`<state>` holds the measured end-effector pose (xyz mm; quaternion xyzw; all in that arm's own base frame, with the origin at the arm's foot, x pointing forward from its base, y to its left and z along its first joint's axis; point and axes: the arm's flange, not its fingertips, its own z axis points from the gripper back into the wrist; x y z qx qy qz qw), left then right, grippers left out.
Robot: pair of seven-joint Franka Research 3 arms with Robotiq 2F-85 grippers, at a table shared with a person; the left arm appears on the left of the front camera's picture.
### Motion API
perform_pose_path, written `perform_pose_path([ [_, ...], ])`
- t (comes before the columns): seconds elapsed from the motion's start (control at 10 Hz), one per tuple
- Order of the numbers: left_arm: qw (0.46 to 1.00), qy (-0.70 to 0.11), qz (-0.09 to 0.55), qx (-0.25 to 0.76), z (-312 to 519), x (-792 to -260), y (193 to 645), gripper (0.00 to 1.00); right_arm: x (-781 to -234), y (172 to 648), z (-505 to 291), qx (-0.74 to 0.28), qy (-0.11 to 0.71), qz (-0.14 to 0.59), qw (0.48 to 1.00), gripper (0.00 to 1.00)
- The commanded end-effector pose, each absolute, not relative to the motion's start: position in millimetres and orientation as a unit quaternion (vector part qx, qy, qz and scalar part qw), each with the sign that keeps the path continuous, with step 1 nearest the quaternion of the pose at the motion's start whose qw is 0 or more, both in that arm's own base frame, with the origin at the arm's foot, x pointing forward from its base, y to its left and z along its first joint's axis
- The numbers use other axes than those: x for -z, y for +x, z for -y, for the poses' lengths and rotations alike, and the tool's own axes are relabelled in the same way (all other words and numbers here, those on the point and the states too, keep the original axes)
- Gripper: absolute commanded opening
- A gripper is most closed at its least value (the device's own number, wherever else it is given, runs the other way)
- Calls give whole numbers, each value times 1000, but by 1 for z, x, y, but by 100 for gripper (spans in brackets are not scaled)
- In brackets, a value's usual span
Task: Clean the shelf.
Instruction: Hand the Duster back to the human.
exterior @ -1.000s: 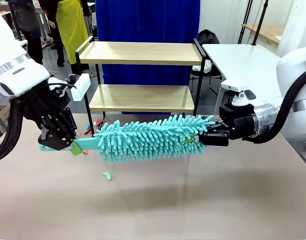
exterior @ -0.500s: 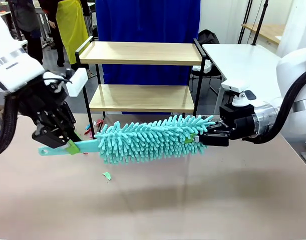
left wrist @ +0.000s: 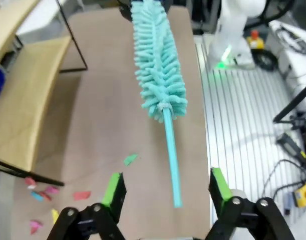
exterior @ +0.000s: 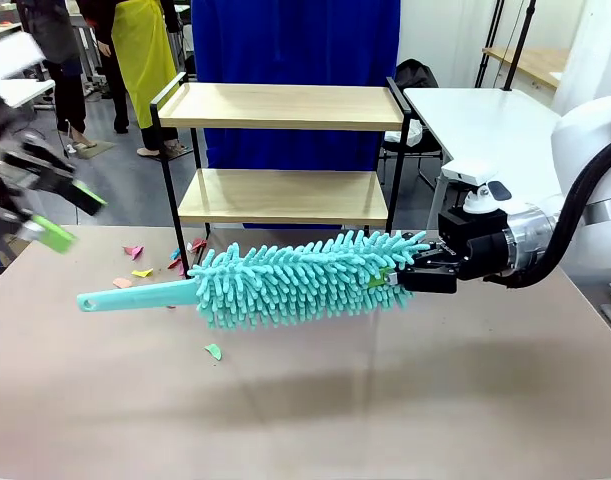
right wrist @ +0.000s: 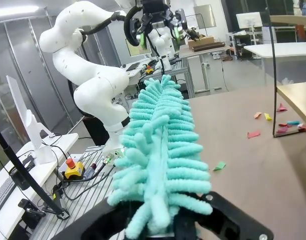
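Your counter point(exterior: 315, 420) carries the shelf point(exterior: 285, 150) at its far edge, standing upright. Right gripper point(exterior: 417, 272) is clamped on the tip of the teal duster point(exterior: 295, 280) — held level above the counter. Left gripper point(left wrist: 165, 187) has its jaws apart, off the handle — paper scraps point(exterior: 140, 262) lie near the shelf legs.

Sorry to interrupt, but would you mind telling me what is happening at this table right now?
The right gripper is shut on the head end of a turquoise fluffy microfibre duster, holding it level above the brown table. The left gripper is open, up and away from the duster's handle. The two-tier wooden shelf with a black frame stands behind, with coloured paper scraps near its leg.
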<state>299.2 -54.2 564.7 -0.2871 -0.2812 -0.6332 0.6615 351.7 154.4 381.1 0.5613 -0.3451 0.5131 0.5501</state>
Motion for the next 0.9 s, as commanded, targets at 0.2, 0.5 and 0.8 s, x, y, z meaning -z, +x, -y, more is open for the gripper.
perform_pose_path([
  [0.2, 657, -355, 373, 550, -34, -549, 299, 100, -383, 351, -155, -513, 561, 343, 552, 0],
  [0.5, 671, -348, 366, 543, -48, -553, 296, 100, -383, 351, -155, -513, 561, 343, 552, 0],
  [0.8, 671, -348, 366, 543, -48, -553, 296, 100, -420, 351, -145, -500, 562, 402, 522, 16],
])
